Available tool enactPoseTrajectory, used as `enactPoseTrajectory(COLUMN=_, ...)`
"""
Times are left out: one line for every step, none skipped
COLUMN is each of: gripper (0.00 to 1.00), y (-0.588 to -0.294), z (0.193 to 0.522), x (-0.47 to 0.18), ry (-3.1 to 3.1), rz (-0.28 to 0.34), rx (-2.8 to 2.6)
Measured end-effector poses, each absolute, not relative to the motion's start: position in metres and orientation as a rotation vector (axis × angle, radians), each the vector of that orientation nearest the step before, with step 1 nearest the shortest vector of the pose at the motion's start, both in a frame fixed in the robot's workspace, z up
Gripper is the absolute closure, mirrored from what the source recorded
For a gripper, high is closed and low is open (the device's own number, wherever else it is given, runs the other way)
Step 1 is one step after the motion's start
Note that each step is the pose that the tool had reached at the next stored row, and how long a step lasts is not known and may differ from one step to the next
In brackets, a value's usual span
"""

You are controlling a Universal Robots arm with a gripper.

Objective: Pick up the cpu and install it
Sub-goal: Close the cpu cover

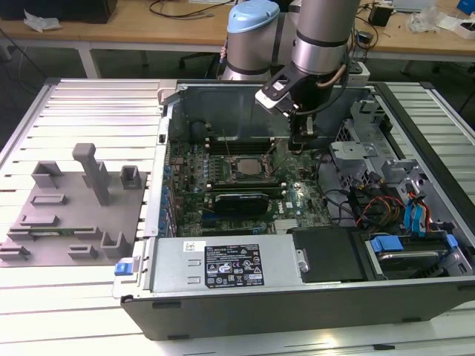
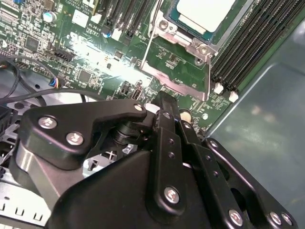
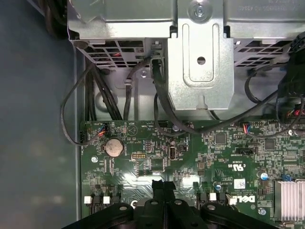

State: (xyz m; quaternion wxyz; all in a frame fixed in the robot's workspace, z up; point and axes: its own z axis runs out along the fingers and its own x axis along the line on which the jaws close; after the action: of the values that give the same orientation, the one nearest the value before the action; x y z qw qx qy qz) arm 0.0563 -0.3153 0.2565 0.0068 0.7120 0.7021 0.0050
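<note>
**Cpu** (image 2: 205,12). A silvery-white square lying flat inside the socket frame (image 2: 183,71), beside the rows of memory slots (image 2: 252,47). Nothing grips it. It is judged to be seated where it belongs. Whether the frame is latched over it cannot be told.

**Hand** (image 3: 163,183). Black, with two fingers pressed together and only a seam between them in the first wrist view. It carries nothing. It hangs over the circuit board (image 3: 214,157), near the socket but apart from it, toward the exterior view's right.

**Arm** (image 1: 320,30). Grey and upright, reaching down into the computer case (image 1: 297,308) from its far side.

**Computer case.** Lies on its side with the cover off, so the board faces up and can be reached from above.

**Fittings near the hand.**
- A bare metal drive cage (image 3: 202,71).
- Black cables (image 3: 95,95) looping from the cage to the board's edge.
- A coin battery (image 3: 114,148) set flat in the board.

**Grey tray** (image 1: 52,237). Has upright posts and slots, and sits at the exterior view's left, just beside the case and well apart from the hand. It is judged to be a rest for parts.

**Surface.** A pale bench (image 1: 96,96) of long metal slats, carrying both the case and the tray.

**Room.** Wooden desks (image 1: 148,33) stand behind the bench, with cords and small clutter on top.
</note>
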Motion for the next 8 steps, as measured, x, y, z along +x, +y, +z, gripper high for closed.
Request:
enactPoseTrajectory(gripper=0.89, y=-0.3153, z=0.2556, x=0.0562, ry=2.200, rz=0.017, rx=2.225)
enactPoseTrajectory(gripper=0.89, y=-0.3154, z=0.2553, x=0.0562, ry=2.201, rz=0.017, rx=2.224)
enactPoseTrajectory(gripper=0.89, y=-0.3154, z=0.2553, x=0.0562, ry=2.201, rz=0.017, rx=2.224)
enactPoseTrajectory(gripper=0.89, y=-0.3153, z=0.2552, x=0.0562, ry=2.201, rz=0.017, rx=2.224)
enactPoseTrajectory(gripper=0.89, y=-0.3153, z=0.2552, x=0.0562, ry=2.201, rz=0.017, rx=2.224)
enactPoseTrajectory(gripper=0.89, y=-0.3153, z=0.2551, x=0.0557, ry=2.201, rz=0.018, rx=2.224)
enactPoseTrajectory(gripper=0.89, y=-0.3153, z=0.2551, x=0.0538, ry=2.202, rz=0.018, rx=2.224)
enactPoseTrajectory(gripper=0.89, y=-0.3153, z=0.2551, x=0.0523, ry=2.202, rz=0.018, rx=2.224)
